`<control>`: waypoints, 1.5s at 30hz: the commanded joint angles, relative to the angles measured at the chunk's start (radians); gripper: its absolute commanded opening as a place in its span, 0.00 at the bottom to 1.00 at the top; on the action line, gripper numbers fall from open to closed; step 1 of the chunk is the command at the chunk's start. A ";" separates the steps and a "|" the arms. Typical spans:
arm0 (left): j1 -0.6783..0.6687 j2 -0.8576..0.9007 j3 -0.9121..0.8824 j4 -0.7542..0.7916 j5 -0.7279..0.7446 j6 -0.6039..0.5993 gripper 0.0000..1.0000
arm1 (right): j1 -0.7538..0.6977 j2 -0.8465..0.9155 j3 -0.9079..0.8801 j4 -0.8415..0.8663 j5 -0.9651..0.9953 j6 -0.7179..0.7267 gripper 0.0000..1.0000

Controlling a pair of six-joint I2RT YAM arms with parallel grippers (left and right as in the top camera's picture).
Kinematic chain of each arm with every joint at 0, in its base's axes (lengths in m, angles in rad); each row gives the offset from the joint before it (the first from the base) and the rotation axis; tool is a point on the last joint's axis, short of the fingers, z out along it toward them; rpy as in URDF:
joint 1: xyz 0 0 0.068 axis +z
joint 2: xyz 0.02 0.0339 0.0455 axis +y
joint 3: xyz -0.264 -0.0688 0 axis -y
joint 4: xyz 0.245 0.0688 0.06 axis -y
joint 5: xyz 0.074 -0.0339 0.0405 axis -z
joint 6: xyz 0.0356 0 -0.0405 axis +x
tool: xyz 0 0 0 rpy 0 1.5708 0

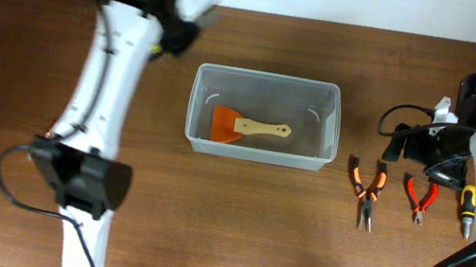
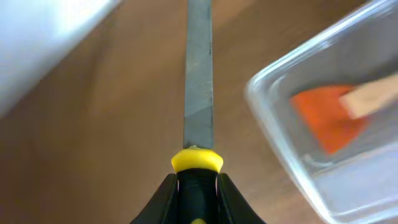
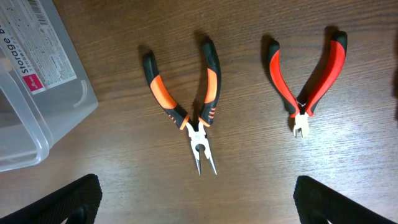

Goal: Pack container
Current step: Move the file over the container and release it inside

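Observation:
The clear plastic container point(image 1: 270, 79) stands mid-table with an orange scraper point(image 1: 248, 128) with a wooden handle inside. My left gripper point(image 2: 197, 194) is shut on the black-and-yellow handle of a metal file point(image 2: 199, 81), held above the table just left of the container's corner point(image 2: 268, 107). The scraper point(image 2: 326, 118) shows through the wall. In the overhead view the left gripper point(image 1: 184, 20) is blurred, at the container's far left. My right gripper point(image 3: 199, 208) is open and empty, above the orange-handled pliers point(image 3: 186, 112).
Right of the container lie orange-handled needle-nose pliers point(image 1: 366, 187), red-handled cutters point(image 1: 420, 196) and a yellow-and-black screwdriver point(image 1: 466, 210). The cutters point(image 3: 306, 81) and the container's labelled corner point(image 3: 37, 93) show in the right wrist view. The right gripper point(image 1: 428, 156) hovers over these tools.

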 commanded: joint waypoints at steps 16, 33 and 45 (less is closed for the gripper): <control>-0.257 0.219 -0.018 0.078 0.112 0.636 0.02 | -0.001 -0.008 -0.003 0.000 -0.008 -0.001 0.99; -0.199 0.077 -0.005 -0.014 0.090 0.193 0.24 | -0.001 -0.008 -0.003 0.000 -0.008 -0.001 0.99; 0.179 -0.141 -0.027 -0.264 0.147 0.100 0.57 | -0.001 -0.008 -0.003 0.000 -0.008 -0.001 0.99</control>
